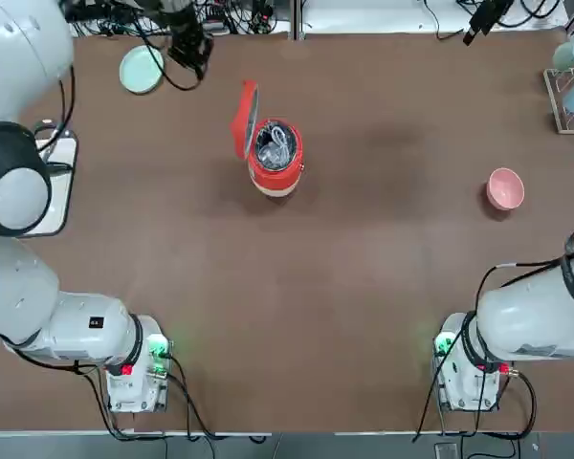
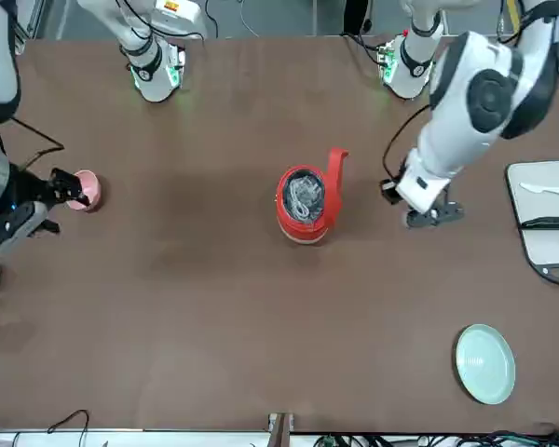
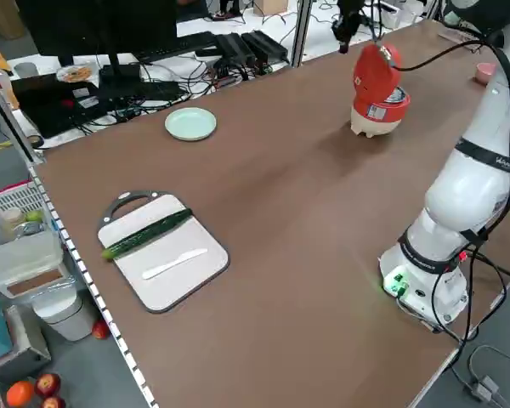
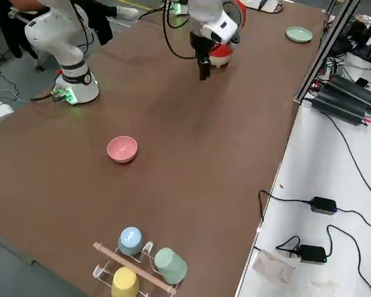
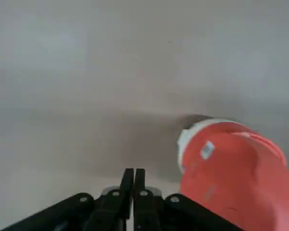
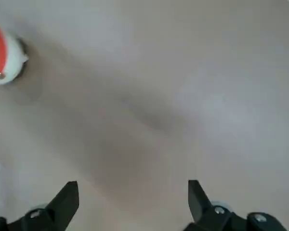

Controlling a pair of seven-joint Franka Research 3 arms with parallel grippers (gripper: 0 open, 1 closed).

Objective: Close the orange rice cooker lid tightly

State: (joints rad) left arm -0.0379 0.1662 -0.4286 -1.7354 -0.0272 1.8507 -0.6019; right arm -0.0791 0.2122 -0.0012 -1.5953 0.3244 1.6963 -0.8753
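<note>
Orange rice cooker [image 1: 275, 158] stood near the middle of the brown bench [image 1: 364, 268], toward the far side from the arm bases. Lid [image 1: 244, 120] was up on its hinge, standing nearly vertical at the cooker's left-hand side, silvery pot inside open to view with something pale and tangled in it. Left hand [image 2: 438, 215] hung just beyond the raised lid's outer face, close beside it but not seen touching, black fingers [image 5: 133, 190] nearly closed with just a small gap between them. Right hand [image 6: 133, 197] sat far off at the right edge of the bench, fingers spread wide and empty, near the pink bowl [image 1: 505, 187]. Pale green plate [image 1: 141, 69] lay at the far left corner, well apart from the cooker. Cutting board [image 3: 163, 251] with a cucumber [image 3: 144, 235] and a white knife [image 3: 174, 263] rested at the left edge. Cup rack [image 4: 139, 263] with blue, green and yellow cups stood at the far right corner
</note>
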